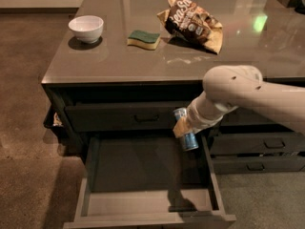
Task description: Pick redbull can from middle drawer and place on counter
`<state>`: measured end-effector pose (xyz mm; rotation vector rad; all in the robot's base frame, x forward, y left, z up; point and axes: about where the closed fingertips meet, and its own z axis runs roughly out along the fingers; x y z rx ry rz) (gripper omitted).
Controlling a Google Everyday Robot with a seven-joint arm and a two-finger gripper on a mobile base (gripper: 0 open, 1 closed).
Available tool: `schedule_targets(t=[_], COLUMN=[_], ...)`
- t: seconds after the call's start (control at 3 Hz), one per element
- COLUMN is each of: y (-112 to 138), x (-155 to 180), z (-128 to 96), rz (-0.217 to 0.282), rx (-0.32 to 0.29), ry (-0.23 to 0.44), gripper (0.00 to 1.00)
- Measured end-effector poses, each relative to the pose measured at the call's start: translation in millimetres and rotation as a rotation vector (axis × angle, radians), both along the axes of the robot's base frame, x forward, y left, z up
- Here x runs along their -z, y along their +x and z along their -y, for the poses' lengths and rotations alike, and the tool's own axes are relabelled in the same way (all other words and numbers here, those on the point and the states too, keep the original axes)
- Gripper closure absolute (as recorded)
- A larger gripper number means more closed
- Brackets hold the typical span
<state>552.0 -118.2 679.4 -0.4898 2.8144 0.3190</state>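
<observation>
My gripper (pixel 183 128) is shut on the redbull can (pixel 186 132), a slim blue-and-silver can held tilted. It hangs above the right side of the open middle drawer (pixel 143 175), in front of the cabinet face and below the counter's edge. The drawer's dark floor is bare. My white arm reaches in from the right. The counter (pixel 143 51) is the glossy grey-brown top above.
On the counter stand a white bowl (pixel 86 28), a green-and-yellow sponge (pixel 144 38) and a crumpled chip bag (pixel 193 23). A shut handled drawer (pixel 124 118) sits above the open one. Narrower handled drawers (pixel 257 151) are at the right. Brown concrete floor lies around.
</observation>
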Motion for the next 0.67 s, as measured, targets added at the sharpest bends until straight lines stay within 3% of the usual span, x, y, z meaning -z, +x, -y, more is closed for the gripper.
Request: schedule_targets(t=[0.67], y=[40.7], x=[-81.8], z=[54.9], rz=[0.094], rx=[0.029], ry=[-0.068], gripper=[1.0])
